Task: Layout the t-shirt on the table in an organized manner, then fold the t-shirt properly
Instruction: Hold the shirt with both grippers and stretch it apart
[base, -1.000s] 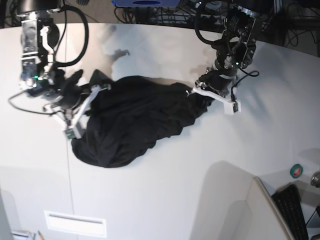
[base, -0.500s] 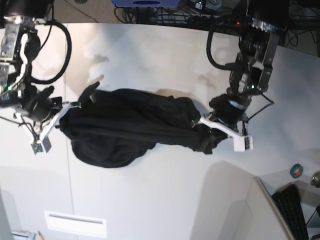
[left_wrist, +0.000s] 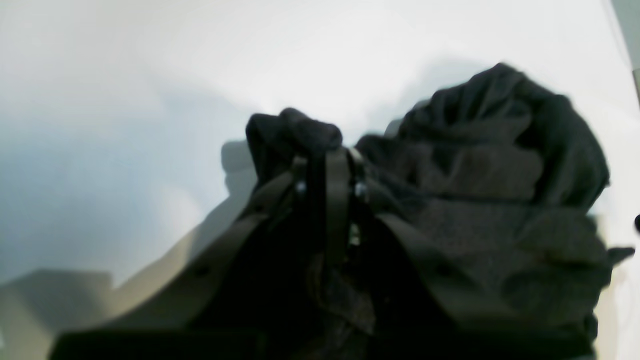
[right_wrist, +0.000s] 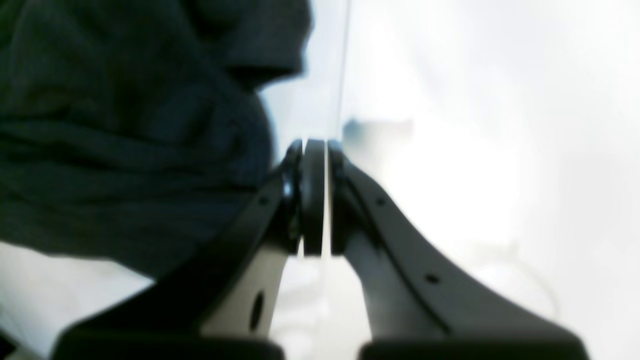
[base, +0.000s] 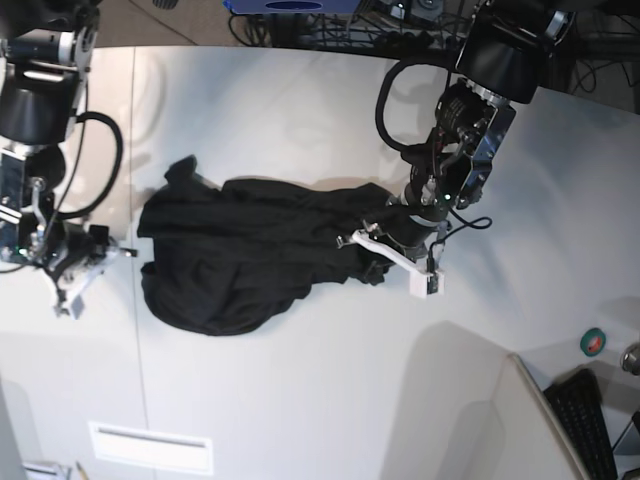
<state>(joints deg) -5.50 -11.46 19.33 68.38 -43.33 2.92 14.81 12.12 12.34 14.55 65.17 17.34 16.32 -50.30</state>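
Note:
The black t-shirt (base: 240, 255) lies bunched and wrinkled across the middle of the off-white table (base: 300, 400); no print shows. My left gripper (base: 378, 262) is shut on the shirt's right end, a bunched fold; in the left wrist view the left gripper (left_wrist: 325, 157) pinches black cloth (left_wrist: 480, 165). My right gripper (base: 68, 298) sits left of the shirt, apart from it. In the right wrist view the right gripper (right_wrist: 315, 165) is shut with nothing between its pads, and the shirt (right_wrist: 125, 125) lies to its left.
A thin dark seam (base: 135, 350) runs down the table's left part. A white label (base: 150, 447) lies at the front left. A grey partition (base: 470, 410), a keyboard (base: 585, 420) and a green tape roll (base: 592, 342) are at the front right. Cables crowd the back edge.
My right gripper has let go of the shirt and moved left and down; the shirt's left end has dropped onto the table. My left gripper has pulled its end back to the left.

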